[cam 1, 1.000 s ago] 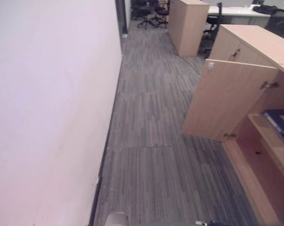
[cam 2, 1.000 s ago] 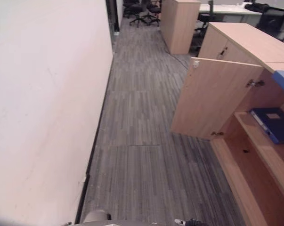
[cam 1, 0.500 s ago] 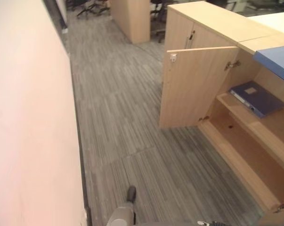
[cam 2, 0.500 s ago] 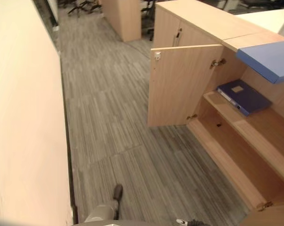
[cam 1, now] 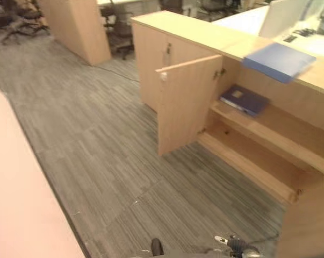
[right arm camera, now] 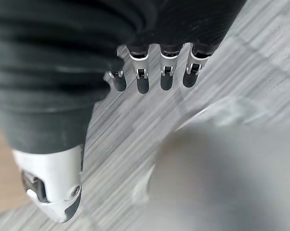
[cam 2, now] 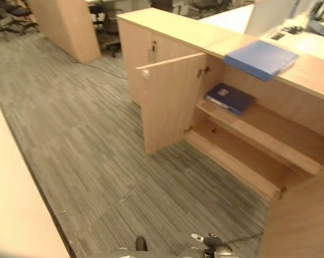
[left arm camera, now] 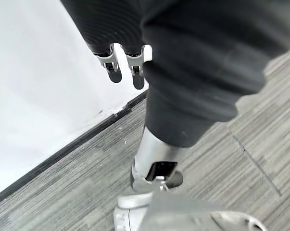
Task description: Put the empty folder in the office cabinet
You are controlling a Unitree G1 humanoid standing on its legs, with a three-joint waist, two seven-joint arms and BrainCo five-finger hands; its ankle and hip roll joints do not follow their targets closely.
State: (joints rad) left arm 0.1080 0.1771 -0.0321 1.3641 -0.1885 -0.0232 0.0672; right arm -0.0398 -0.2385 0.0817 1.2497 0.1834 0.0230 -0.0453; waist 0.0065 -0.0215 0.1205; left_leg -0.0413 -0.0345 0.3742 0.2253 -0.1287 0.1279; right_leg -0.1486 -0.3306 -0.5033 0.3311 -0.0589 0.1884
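Grey striped carpet floor; pale wall at left; wooden partition and office chairs seen far.

Premises identified as an office. Grey striped carpet tiles are laid throughout. A low light-wood cabinet stands with two doors open, a dark blue folder lying on its upper shelf and a lighter blue folder on its top. Black swivel chairs and desks are seen beyond.

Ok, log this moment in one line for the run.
blue folder on cabinet top | doors open | dark folder on shelf | left hand, right hand open, empty
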